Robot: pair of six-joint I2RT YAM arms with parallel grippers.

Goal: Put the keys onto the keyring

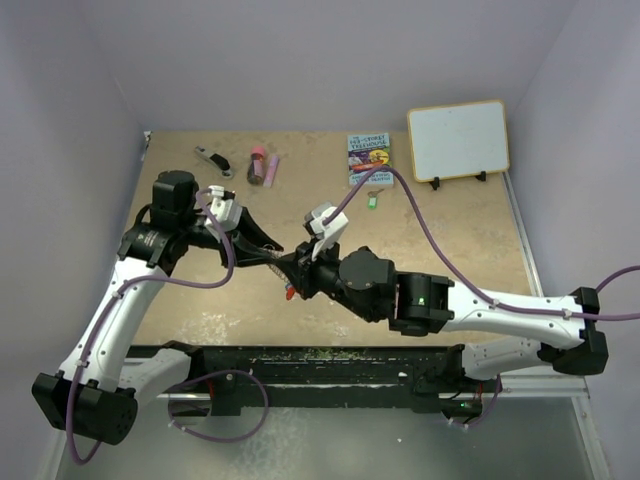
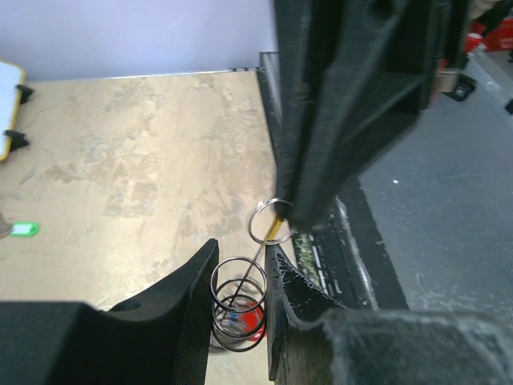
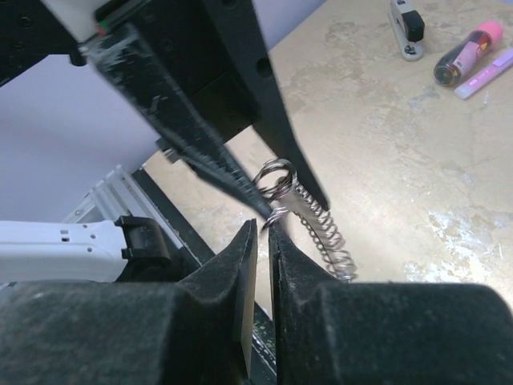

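The keyring is a silvery coil with a yellow stretch. It is held above the table between both grippers. My left gripper is shut on the coil's loops, which press against both pads. My right gripper is shut on the coil's yellow end, at a small silver ring. In the top view the left gripper and right gripper meet tip to tip. A red key tag and a bit of a blue one hang under the coil. The green key lies on the table by the book.
A book and a small whiteboard stand at the back right. A black-and-silver tool, a pink-and-maroon tube and a pink pen lie at the back left. A black rail runs along the near edge.
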